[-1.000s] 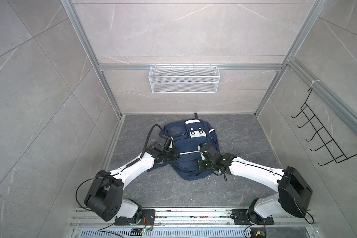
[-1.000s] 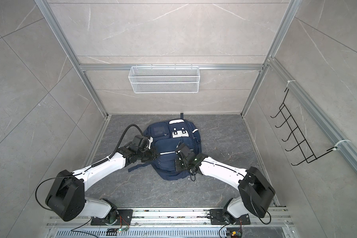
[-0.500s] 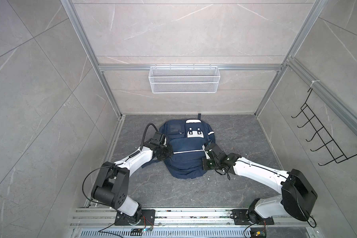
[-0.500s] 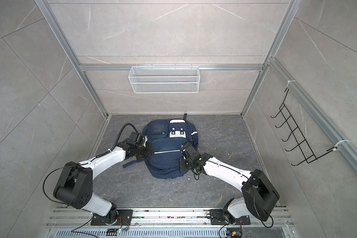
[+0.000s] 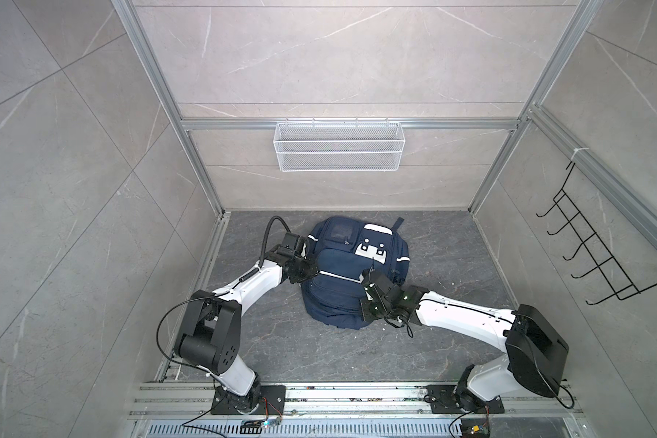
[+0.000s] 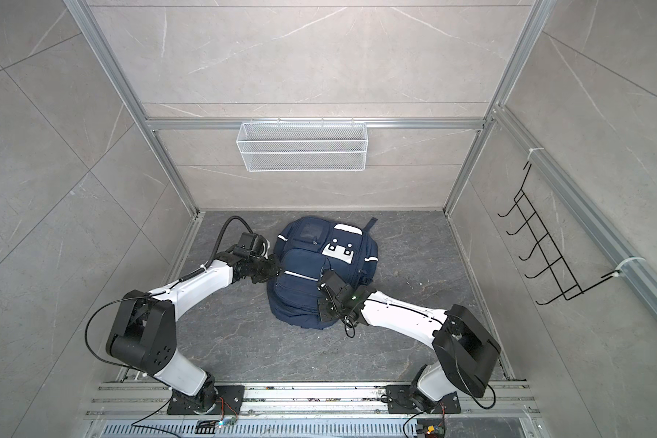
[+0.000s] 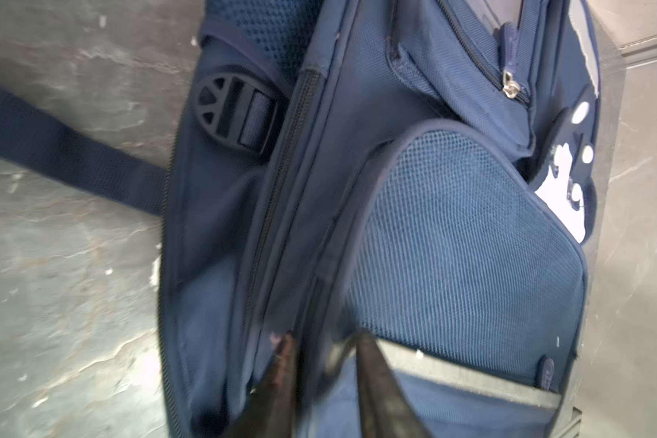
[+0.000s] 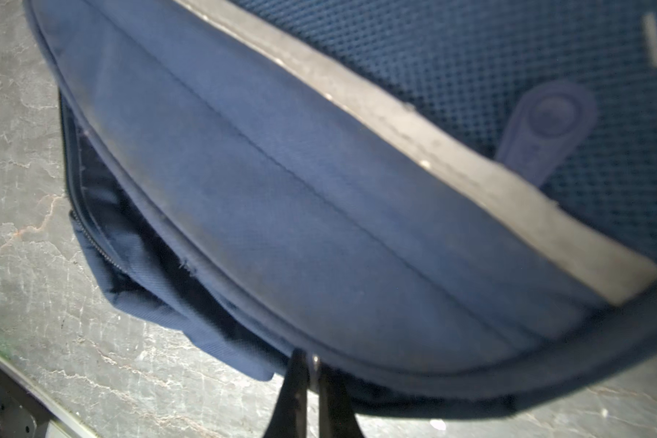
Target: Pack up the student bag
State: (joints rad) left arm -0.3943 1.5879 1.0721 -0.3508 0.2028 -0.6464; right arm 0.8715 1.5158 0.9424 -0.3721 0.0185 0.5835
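Bag: student bag [image 5: 342, 292] lies flat with its front pockets up, on the grey floor [image 5: 452, 246] near the back wall, between both arms.
Left claw: left gripper [image 7: 325, 360] has its jaws a little apart, straddling the piped seam beside the mesh pocket [image 7: 463, 246].
Right claw: right gripper [image 8: 307, 364] has its fingers pressed together at the bag's dark lower rim; I cannot tell whether they pinch it.

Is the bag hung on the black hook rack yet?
No, the student bag lies on the floor, apart from the hook rack on the side wall.
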